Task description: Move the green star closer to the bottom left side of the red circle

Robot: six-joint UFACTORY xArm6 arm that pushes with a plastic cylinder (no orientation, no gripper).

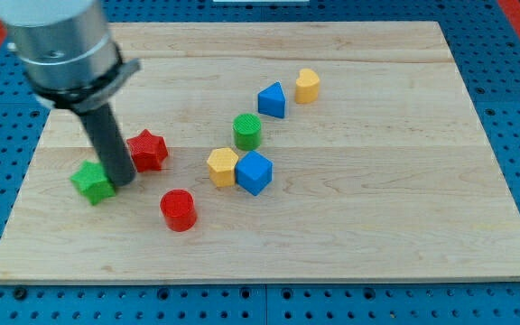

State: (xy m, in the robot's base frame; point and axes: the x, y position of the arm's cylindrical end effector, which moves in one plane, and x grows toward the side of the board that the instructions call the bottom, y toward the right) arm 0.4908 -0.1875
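Note:
The green star lies near the view's left edge of the wooden board. The red circle stands to its right and a little lower. My tip is moving low over the board right against the green star's right side, between it and the red star. The rod rises up and left from there to the grey arm body at the view's top left, hiding part of the board behind it.
A yellow hexagon-like block and a blue cube sit together mid-board. A green cylinder stands above them. A blue triangle and a yellow block lie toward the view's top. The wooden board sits on a blue pegboard.

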